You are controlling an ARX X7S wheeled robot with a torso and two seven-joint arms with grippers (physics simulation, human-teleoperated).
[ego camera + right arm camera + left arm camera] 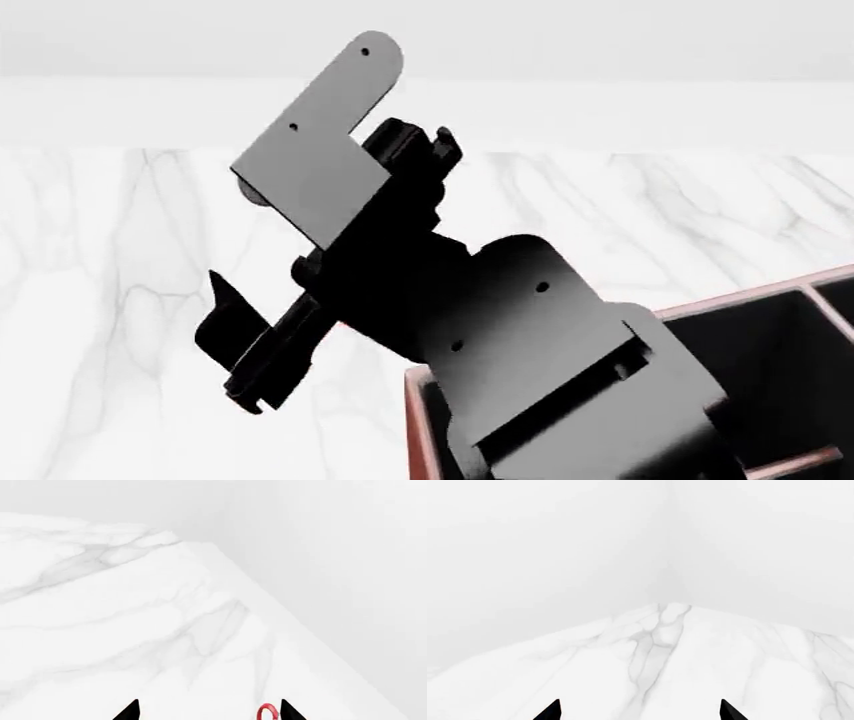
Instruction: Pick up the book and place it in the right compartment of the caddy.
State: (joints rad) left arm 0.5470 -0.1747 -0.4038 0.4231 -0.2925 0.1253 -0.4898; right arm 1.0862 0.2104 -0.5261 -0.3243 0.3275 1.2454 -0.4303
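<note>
**Step in hand (judged):** locating and approaching the book. The book shows in no view, so its place cannot be told; the pick-up is not yet begun. The sound move is to bring head or wrist cameras down onto the table until the black cover is in sight, then close on it squarely across its thickness.

**Caddy** [424, 440]: reddish-brown rim and black-lined compartments at the lower right of the head view, partly covered by an arm. A divider shows near the far right edge; which cell counts as the right compartment cannot be settled from this slice.

**Left gripper** [640, 711]: two dark fingertips set apart, nothing between them, over bare marble; it stands open and empty.

**Right gripper** [209, 711]: fingertips likewise spread, holding nothing.

**Arm** [441, 300]: large black link with a grey bracket, raised in front of the head camera, beside and over the caddy's near-left corner. Which arm it is cannot be told. It blocks the middle of the table.

**Table** [107, 280]: white marble with grey veining, running behind the caddy to a pale wall.

**Red curved piece** [267, 712]: just beside one right fingertip; too little shows to name it.
</note>
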